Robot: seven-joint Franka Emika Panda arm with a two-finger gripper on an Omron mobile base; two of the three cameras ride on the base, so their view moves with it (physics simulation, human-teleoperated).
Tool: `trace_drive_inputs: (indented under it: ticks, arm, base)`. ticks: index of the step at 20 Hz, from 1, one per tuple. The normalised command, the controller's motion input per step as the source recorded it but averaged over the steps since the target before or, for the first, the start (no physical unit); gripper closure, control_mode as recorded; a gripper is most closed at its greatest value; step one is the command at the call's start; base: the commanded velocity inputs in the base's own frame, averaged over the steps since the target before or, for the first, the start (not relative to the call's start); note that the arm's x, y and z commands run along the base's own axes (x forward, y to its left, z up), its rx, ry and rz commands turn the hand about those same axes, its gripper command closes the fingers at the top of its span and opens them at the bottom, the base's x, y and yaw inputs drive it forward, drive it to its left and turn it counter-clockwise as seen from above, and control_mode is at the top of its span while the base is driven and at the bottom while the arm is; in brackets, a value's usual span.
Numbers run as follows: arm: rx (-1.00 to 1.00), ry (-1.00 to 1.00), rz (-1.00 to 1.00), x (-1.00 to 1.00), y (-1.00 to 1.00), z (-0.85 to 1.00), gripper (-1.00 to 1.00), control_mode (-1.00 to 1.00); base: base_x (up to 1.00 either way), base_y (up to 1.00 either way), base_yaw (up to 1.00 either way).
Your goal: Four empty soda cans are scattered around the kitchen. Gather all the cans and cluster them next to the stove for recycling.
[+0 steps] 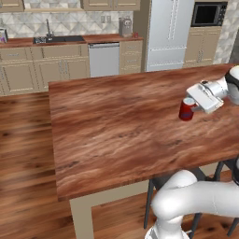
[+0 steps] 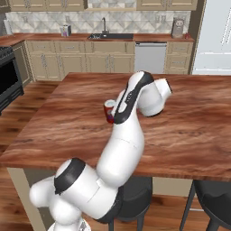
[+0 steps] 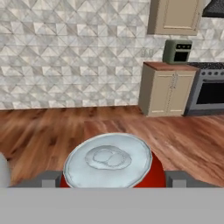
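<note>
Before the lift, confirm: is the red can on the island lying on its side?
No. The red soda can stands upright on the wooden island top, its silver lid facing up between the gripper fingers.

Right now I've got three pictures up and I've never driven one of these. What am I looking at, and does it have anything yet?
It is a white robot arm on a base that drives. Two pictures come from cameras on that base, behind the arm to its left and right; the third looks along the tool itself.

On the wooden island counter stands one red soda can, upright, silver top up. The tool is at that can: in the hand view the can sits between the two fingertips, which stand apart on either side. I cannot tell whether they touch it, and it is not lifted. The stove is across the room.
</note>
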Motion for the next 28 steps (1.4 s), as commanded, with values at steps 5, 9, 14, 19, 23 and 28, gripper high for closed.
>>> trace_drive_inputs:
  ticks: [5, 9, 14, 19, 23, 28]
  arm:
    - [0.00, -0.05, 0.01, -0.70, 0.01, 0.35, 1.00, -1.00]
    - [0.00, -0.03, 0.00, -0.63, 0.12, 0.23, 1.00, -1.00]
    - [0.00, -0.02, 0.01, -0.53, 0.25, 0.05, 1.00, -1.00]
    - [0.00, 0.00, 0.04, -0.48, 0.35, 0.00, 1.00, -1.00]
    - [0.00, 0.01, 0.07, -0.39, 0.35, 0.00, 1.00, -1.00]
    - [0.00, 0.01, 0.10, -0.20, 0.26, -0.02, 1.00, -1.00]
  base:
    - [0.00, 0.00, 0.00]
    - [0.00, 0.00, 0.00]
    - [0.00, 0.00, 0.00]
    - [0.00, 0.00, 0.00]
    - [0.00, 0.00, 0.00]
    - [0.00, 0.00, 0.00]
